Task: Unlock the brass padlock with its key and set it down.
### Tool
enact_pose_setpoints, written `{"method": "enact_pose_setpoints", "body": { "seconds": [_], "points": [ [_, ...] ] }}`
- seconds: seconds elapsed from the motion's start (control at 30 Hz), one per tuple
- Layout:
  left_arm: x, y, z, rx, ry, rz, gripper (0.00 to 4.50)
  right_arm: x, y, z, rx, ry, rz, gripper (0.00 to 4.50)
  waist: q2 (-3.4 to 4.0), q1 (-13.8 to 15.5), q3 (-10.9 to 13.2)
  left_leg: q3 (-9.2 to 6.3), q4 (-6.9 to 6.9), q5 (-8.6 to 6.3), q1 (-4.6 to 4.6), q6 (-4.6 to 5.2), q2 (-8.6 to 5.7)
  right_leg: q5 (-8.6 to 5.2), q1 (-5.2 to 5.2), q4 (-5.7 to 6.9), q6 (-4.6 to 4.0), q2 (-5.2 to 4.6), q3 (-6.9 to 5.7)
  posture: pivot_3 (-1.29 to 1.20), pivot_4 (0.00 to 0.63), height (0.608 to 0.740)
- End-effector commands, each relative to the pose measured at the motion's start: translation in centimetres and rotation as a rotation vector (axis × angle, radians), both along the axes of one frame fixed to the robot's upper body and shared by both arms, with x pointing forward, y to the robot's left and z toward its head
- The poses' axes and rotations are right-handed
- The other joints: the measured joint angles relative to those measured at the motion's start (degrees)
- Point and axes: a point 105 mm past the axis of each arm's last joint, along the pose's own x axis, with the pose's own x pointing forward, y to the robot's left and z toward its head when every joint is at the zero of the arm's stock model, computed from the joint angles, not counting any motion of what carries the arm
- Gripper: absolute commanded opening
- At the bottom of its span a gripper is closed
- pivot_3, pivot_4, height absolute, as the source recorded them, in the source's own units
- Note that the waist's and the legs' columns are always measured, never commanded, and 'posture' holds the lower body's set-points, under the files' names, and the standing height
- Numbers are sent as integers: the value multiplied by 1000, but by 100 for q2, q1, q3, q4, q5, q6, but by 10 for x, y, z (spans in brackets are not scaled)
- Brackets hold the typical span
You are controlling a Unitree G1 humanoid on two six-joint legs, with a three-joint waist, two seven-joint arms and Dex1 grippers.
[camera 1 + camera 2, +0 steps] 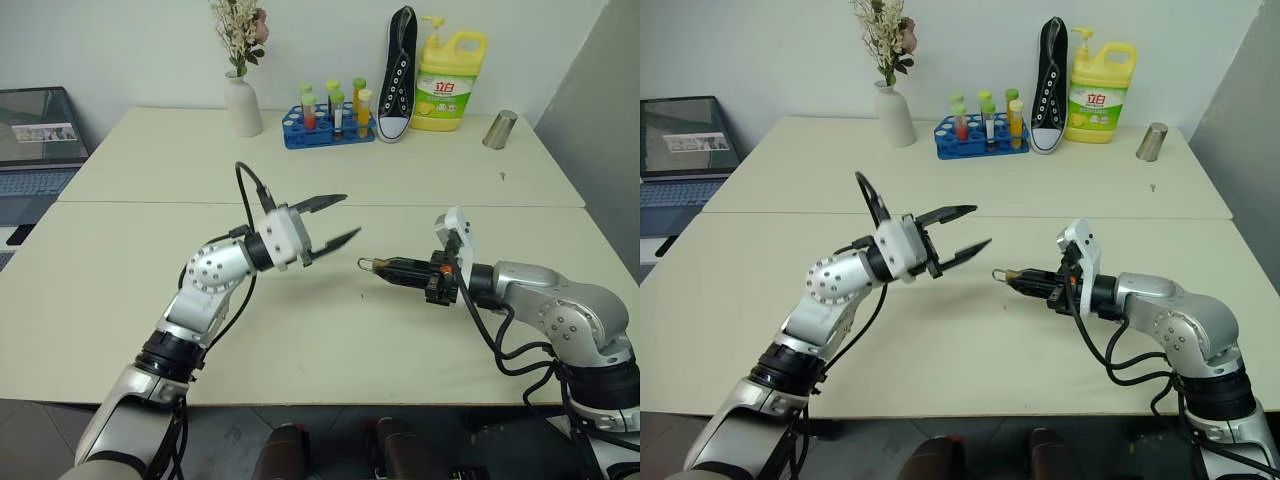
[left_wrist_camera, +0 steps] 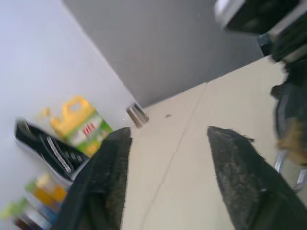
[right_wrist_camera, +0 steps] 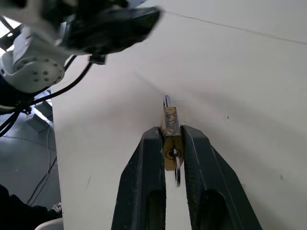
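Observation:
My right gripper (image 1: 388,269) is shut on the brass padlock (image 3: 171,136), holding it above the table and pointing it toward my left arm. The silvery shackle (image 1: 366,264) sticks out past the fingertips. In the right wrist view a thin silvery piece that looks like the key (image 3: 177,173) hangs at the padlock's keyhole end, between the fingers. My left gripper (image 1: 348,216) stands open and empty a short way from the shackle, its fingers (image 2: 111,177) spread wide and aimed past the padlock (image 2: 290,142).
Along the back of the table (image 1: 150,300) stand a white vase of flowers (image 1: 241,104), a blue rack of tubes (image 1: 327,118), a black shoe (image 1: 398,72), a yellow detergent bottle (image 1: 449,80) and an upturned steel cup (image 1: 499,130). A laptop (image 1: 38,150) sits far left.

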Motion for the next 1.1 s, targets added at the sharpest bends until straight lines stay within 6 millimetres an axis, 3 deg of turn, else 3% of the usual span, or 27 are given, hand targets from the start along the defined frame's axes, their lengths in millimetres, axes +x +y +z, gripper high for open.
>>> {"method": "enact_pose_setpoints", "body": {
  "seconds": [0.03,0.13,0.2,0.37,0.6,0.9,1.1],
  "points": [
    [0,-3,1,-30,133,-59,1206,-5,0,18,29,-78,16,175,0,0,0,0,0,0,0,0,1,0,0,-1,0,0,0,0,150,740],
    [-4,-8,-6,-11,225,-112,193,-6,1,21,42,-78,20,175,-1,2,1,-2,0,0,-1,0,1,0,0,-2,-1,0,2,0,150,740],
    [-9,-11,-14,10,301,-159,0,-7,1,22,46,-78,20,175,-1,1,1,-2,0,0,-1,0,1,0,0,-1,-1,0,3,0,150,740],
    [-25,-13,-38,94,419,-243,0,-8,0,23,55,-78,13,175,0,-4,1,-1,-2,0,1,0,1,-1,0,-1,-1,1,5,0,150,740],
    [-32,-18,-38,67,451,-277,0,-9,-1,21,55,-68,13,175,-1,4,1,-4,0,0,-1,0,0,-1,0,-2,-2,0,13,0,150,740],
    [-17,-10,-47,72,386,-169,0,-11,1,20,67,-47,38,175,-1,5,1,-5,-1,0,0,0,1,-1,0,-2,-2,0,14,0,150,740],
    [-21,-17,-34,-15,414,-198,0,-13,2,18,65,-36,55,175,-1,5,1,-4,-1,0,-2,0,1,-1,0,-3,-2,-1,14,0,150,740]
  ]
}}
